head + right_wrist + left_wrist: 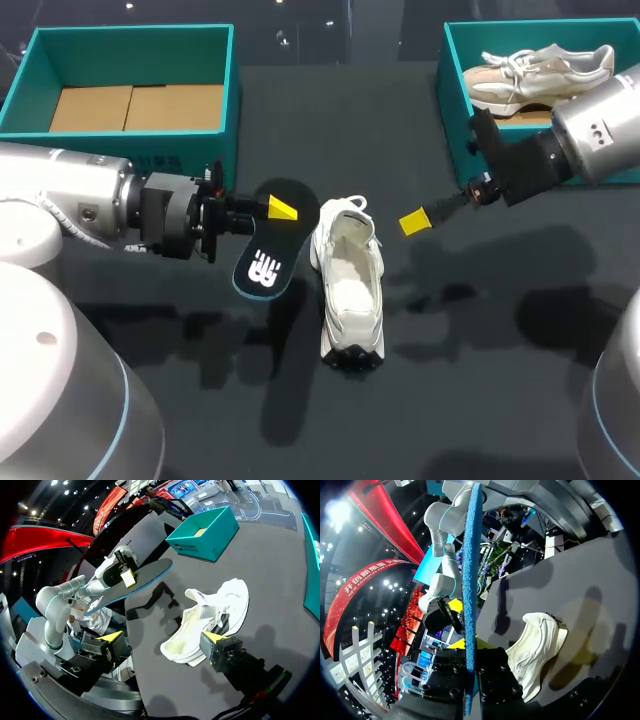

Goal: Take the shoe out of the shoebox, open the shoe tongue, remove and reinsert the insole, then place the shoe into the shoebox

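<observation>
left arm (70,205): silver-grey shell, black wrist | right arm (600,125): same | fingers (283,208): yellow tips

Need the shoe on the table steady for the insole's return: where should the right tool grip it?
Probably the shoe by its side wall nearest the right tool, at the opening's rim, from the right: the opening faces up, and the insole is held on the left.

left arm (90,205) lying level, left gripper (282,210) pinched tight on insole (265,265), flat between fingers. right arm (600,125) angled down, right gripper (163,636) spread wide, gripping nothing.
</observation>
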Tool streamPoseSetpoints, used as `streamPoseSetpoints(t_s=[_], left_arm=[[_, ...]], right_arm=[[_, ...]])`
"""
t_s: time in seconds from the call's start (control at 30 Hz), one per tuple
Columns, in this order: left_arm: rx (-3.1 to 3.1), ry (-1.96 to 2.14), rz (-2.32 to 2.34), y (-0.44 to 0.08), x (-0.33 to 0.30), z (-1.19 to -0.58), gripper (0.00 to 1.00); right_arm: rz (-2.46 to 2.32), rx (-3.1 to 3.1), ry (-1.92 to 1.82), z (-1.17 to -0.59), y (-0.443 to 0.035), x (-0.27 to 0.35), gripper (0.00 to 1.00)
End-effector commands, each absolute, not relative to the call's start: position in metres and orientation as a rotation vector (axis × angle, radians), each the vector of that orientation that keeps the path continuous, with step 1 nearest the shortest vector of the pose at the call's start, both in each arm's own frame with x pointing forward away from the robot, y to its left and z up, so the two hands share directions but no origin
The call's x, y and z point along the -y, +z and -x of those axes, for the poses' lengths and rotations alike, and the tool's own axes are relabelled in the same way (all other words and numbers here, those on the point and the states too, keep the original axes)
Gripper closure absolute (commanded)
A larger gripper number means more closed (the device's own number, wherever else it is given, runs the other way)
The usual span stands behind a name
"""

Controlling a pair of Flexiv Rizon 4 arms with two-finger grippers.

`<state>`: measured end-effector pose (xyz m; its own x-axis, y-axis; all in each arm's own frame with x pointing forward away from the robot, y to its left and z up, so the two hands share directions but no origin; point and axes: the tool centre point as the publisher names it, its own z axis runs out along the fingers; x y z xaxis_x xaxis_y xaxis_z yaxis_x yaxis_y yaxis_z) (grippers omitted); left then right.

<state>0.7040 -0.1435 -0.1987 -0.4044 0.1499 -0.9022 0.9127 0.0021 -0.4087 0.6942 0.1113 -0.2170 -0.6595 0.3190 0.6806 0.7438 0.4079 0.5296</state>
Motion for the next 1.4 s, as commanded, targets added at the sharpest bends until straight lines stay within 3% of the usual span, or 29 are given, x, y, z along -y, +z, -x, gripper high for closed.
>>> streamPoseSetpoints(t_s=[0.03,0.83,1.1,1.4], left_arm=[[-1.628,-1.464,-1.094,-0.2,0.145,-0.696,1.0],[-1.796,-1.562,-0.958,-0.201,0.172,-0.632,1.0],[-1.846,-1.604,-0.959,-0.214,0.177,-0.628,1.0],[-1.872,-1.585,-0.958,-0.23,0.185,-0.623,1.0]], right_arm=[[0.868,2.349,-1.127,-0.683,-0.215,-0.105,0.0],[0.73,2.834,-0.828,-0.648,-0.249,-0.077,0.0],[0.739,2.886,-0.625,-0.654,-0.276,-0.075,0.0],[0.75,2.867,-0.654,-0.655,-0.317,-0.077,0.0]])
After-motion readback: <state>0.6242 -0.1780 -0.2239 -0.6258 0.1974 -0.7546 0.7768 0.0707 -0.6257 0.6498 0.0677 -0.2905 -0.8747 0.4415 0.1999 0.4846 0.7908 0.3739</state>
